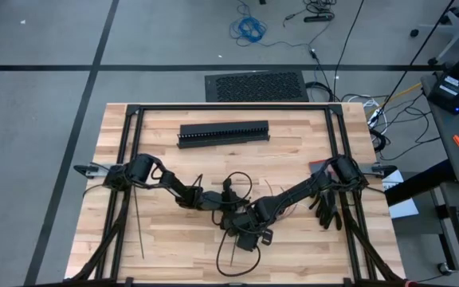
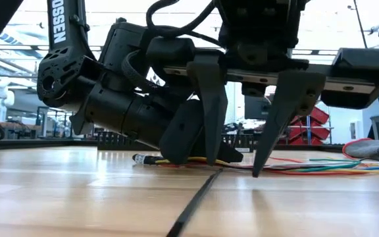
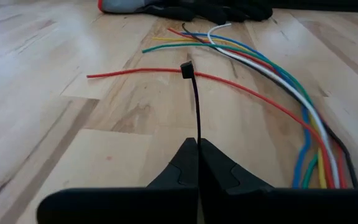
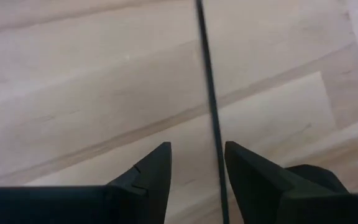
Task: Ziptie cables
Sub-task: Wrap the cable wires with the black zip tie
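**Black ziptie pinched by left gripper, right gripper spread over the same ziptie's tail**

Black thin plastic ziptie (image 3: pixel 196 109) is clenched between the left gripper (image 3: pixel 198 163) fingers, its square head sticking out over a red wire. Coloured thin wires, the cables (image 3: pixel 303 118), red, blue, green, yellow, white and black, lie flat on the light wooden butcher-block table (image 1: pixel 293 151), just beside that ziptie, fanning out at the far end. Right gripper (image 4: pixel 196 163) hangs point-down just over the table, fingers parted, with the tail of the held ziptie running between them; contact cannot be told. Both grippers meet at table centre in the high view, crowding each other.

Around: long black slotted comb-like duct (image 1: pixel 223 133) toward the far edge, well apart from the arms. Another thin dark strip (image 1: pixel 138 227) lies near the left edge. Dark glove-like heap (image 1: pixel 327 211) by the right arm base. Black ribbed floor mat (image 1: pixel 255 86) beyond the table, blue coiled cable (image 1: pixel 248 30) on the floor.

In the high view the arms cover most of the cables. In the low view the bundle's near end shows below the left arm.
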`<state>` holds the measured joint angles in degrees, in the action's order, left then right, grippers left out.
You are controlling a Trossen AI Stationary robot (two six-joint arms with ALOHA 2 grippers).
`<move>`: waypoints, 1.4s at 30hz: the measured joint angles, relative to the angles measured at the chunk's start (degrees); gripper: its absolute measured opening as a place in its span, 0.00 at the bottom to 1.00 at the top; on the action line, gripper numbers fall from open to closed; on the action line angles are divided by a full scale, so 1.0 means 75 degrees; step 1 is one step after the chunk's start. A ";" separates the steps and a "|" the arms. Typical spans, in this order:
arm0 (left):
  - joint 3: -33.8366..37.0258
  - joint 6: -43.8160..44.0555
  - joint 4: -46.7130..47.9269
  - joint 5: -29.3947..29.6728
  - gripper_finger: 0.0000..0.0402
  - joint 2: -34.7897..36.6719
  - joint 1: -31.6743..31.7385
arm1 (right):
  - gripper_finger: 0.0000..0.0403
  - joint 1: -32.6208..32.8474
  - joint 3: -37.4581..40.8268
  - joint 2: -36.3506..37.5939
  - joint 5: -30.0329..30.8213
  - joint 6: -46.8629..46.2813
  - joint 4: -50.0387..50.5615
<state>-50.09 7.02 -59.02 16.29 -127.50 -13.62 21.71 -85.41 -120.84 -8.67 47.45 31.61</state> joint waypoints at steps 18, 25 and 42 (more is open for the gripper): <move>-0.0003 0.0280 0.0304 0.0292 0.00 0.0021 -0.0004 | 0.24 -0.0014 0.0003 -0.0172 0.0385 -0.1786 -0.0608; -0.0013 0.0507 0.0348 0.0768 0.00 0.0023 -0.0155 | 0.24 0.0073 -0.0006 -0.0166 0.0469 -0.2021 -0.0524; -0.0032 0.0132 0.0338 0.0793 0.00 0.0023 -0.0138 | 0.07 0.0204 0.0350 -0.0201 0.0262 -0.1799 -0.0626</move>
<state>-50.33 8.01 -56.49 22.23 -127.33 -14.66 23.24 -82.78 -122.34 -6.70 33.95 26.91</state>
